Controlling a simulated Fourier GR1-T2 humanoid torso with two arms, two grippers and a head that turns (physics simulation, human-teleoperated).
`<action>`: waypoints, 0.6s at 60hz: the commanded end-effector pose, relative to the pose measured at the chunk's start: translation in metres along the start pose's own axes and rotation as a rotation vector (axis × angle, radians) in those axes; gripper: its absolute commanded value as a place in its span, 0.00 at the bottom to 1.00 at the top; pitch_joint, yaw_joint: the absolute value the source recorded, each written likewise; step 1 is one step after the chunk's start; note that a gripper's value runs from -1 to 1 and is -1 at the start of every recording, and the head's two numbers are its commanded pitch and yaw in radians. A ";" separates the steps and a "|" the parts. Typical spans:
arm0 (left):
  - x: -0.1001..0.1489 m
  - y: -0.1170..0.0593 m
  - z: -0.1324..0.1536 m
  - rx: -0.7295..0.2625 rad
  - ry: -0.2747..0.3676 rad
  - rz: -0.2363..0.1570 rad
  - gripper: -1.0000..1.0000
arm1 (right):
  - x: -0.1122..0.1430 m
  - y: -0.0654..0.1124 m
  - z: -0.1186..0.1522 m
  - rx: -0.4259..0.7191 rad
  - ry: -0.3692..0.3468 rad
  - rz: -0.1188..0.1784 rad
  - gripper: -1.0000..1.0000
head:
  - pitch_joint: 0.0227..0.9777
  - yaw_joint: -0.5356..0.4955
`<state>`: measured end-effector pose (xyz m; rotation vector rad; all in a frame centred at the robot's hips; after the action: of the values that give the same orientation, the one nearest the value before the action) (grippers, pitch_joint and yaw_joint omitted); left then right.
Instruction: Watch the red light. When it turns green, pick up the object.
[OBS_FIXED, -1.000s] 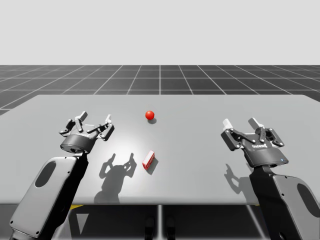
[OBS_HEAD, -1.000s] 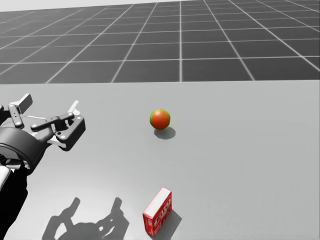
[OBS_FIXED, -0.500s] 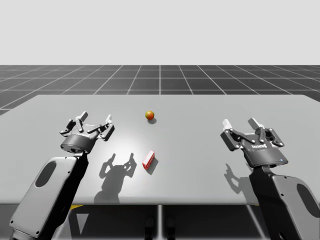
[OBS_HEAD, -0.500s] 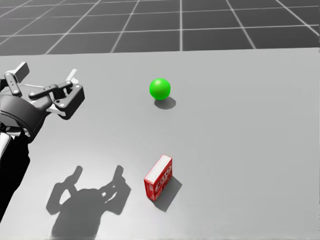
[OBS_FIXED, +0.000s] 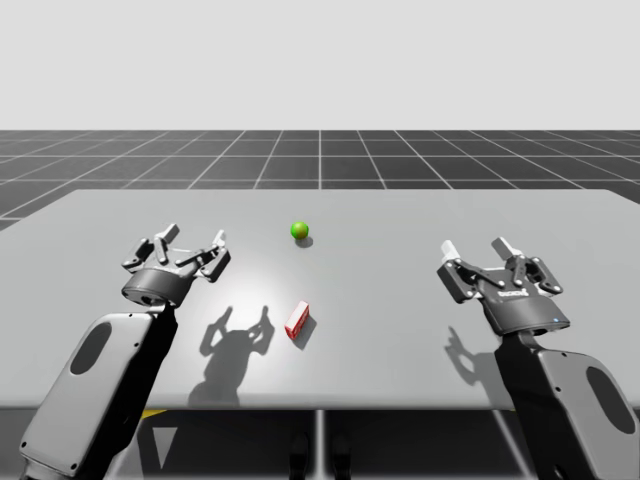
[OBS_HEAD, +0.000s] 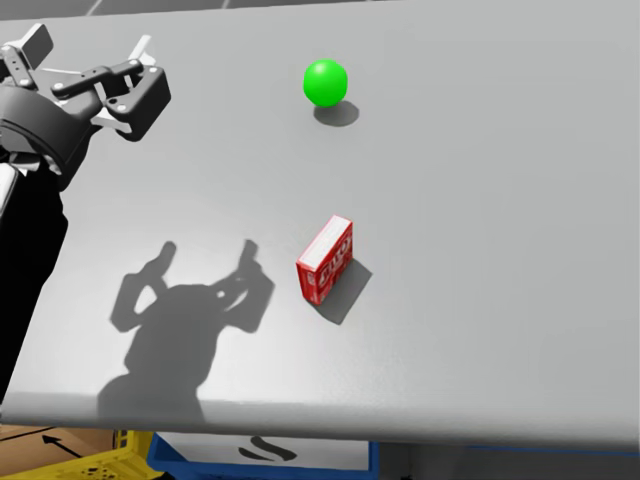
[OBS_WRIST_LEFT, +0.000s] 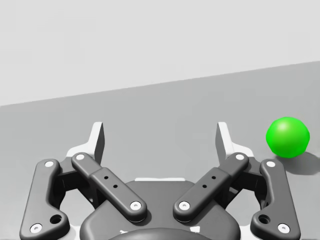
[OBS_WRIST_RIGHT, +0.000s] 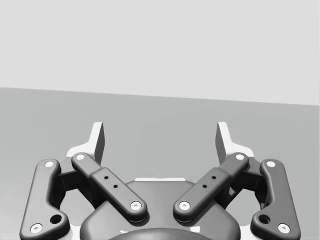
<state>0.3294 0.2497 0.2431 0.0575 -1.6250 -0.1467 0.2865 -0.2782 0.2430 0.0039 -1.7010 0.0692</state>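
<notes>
Grey table: small round light shows green; red rectangular box at its 6 o'clock unlifted; left hand and right hand spread.

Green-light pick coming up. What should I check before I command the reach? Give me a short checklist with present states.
1. Signal: the light shows green: ok.
2. Target: the red box sits alone on the table, with nothing touching it: ok.
3. Fingers of the left gripper are open and hold nothing: ok.
4. Fingers of the right gripper are open and hold nothing: ok.
5. A gripper above the box: not ok. Both hover off to the sides, and the left looks nearer.
6. Nothing lies between the left gripper and the box: ok.
</notes>
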 end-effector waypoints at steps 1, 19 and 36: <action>0.003 -0.010 0.004 -0.051 0.029 0.054 0.00 | -0.001 0.001 0.000 0.001 0.000 0.004 0.00 | 0.90 0.62; 0.046 -0.032 0.065 -0.237 -0.026 0.067 0.00 | -0.005 0.003 -0.002 0.001 0.007 0.012 0.00 | 0.90 0.62; 0.025 -0.038 0.116 -0.373 -0.014 0.061 0.00 | -0.007 0.003 -0.003 0.002 0.010 0.013 0.00 | 0.90 0.62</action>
<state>0.2357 0.2206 0.2701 -0.2425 -1.6059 -0.3563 0.2898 -0.2757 0.2377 -0.0060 -1.6931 0.0784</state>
